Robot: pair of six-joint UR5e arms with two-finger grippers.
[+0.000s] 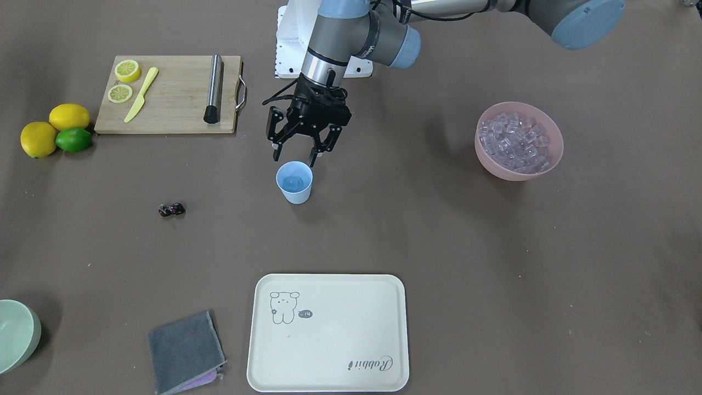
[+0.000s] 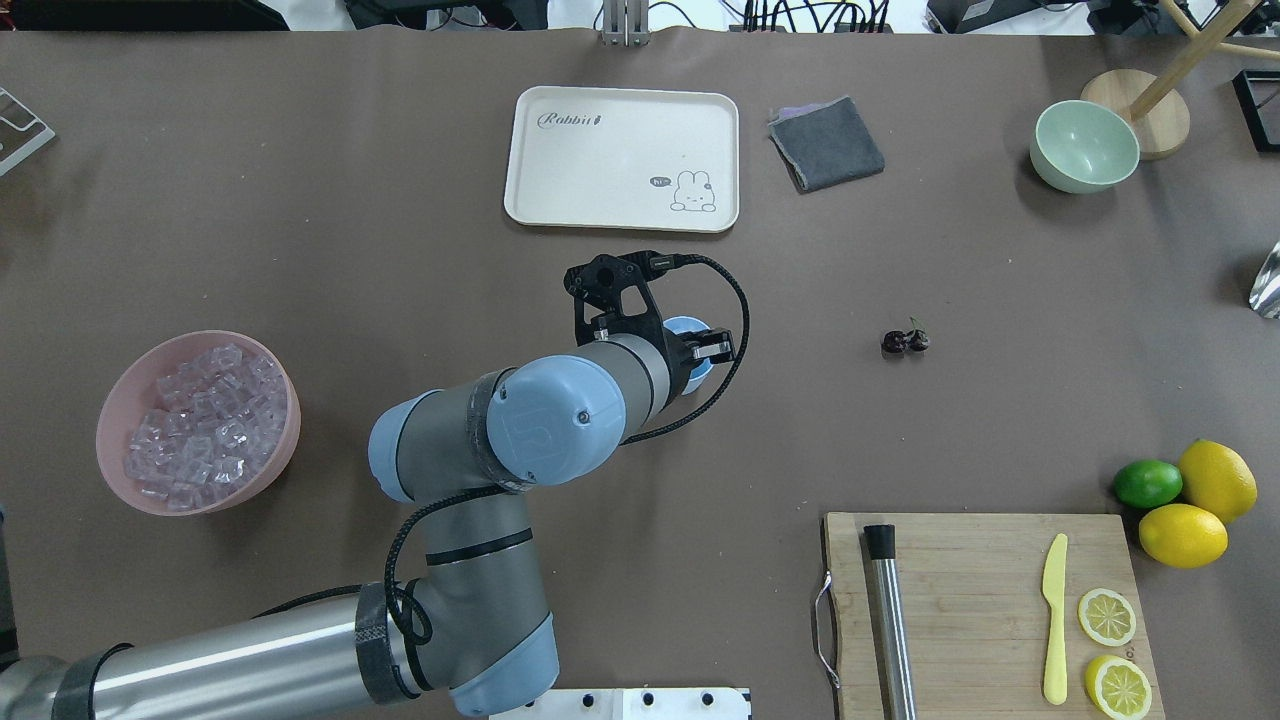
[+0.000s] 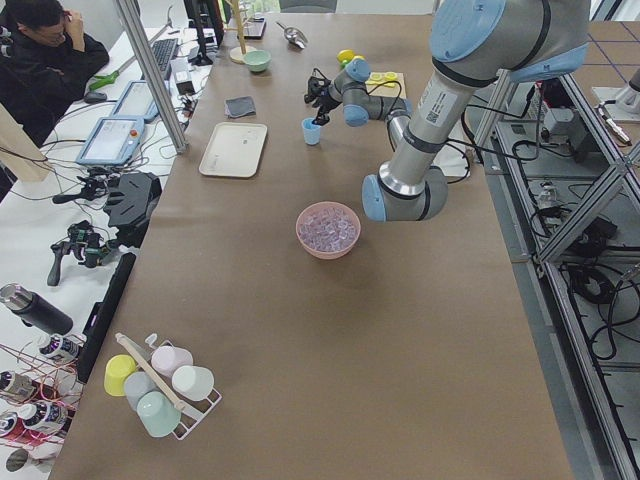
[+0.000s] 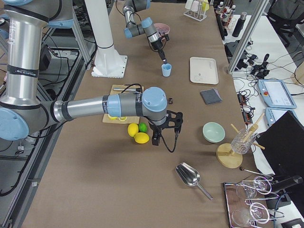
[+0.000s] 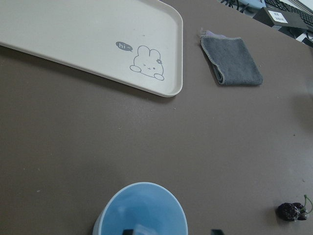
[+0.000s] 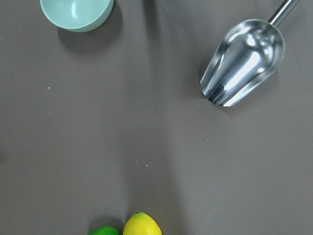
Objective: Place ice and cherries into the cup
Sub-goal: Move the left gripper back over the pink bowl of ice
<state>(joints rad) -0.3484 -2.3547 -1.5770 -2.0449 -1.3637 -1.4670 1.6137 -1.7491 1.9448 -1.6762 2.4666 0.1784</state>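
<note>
The light blue cup point(image 1: 294, 182) stands upright mid-table. My left gripper point(image 1: 294, 160) hovers just above its far rim, jaws open and empty. In the left wrist view the cup point(image 5: 142, 208) fills the bottom edge and one clear ice cube point(image 5: 142, 229) lies inside it. The rest of the ice point(image 1: 514, 141) is piled in a pink bowl point(image 1: 553, 159). The dark cherries point(image 1: 171, 209) lie on the table apart from the cup, and also show in the left wrist view point(image 5: 292, 211). My right gripper point(image 4: 162, 135) shows only in the exterior right view, beside the lemons; it is open.
A cream tray point(image 1: 329, 356) and a grey cloth point(image 1: 184, 351) lie at the operators' side. A cutting board point(image 1: 170, 104) carries lemon slices, a yellow knife and a metal muddler. Two lemons and a lime point(image 1: 55, 131), a pale green bowl point(image 1: 16, 334) and a metal scoop point(image 6: 242, 63) are nearby.
</note>
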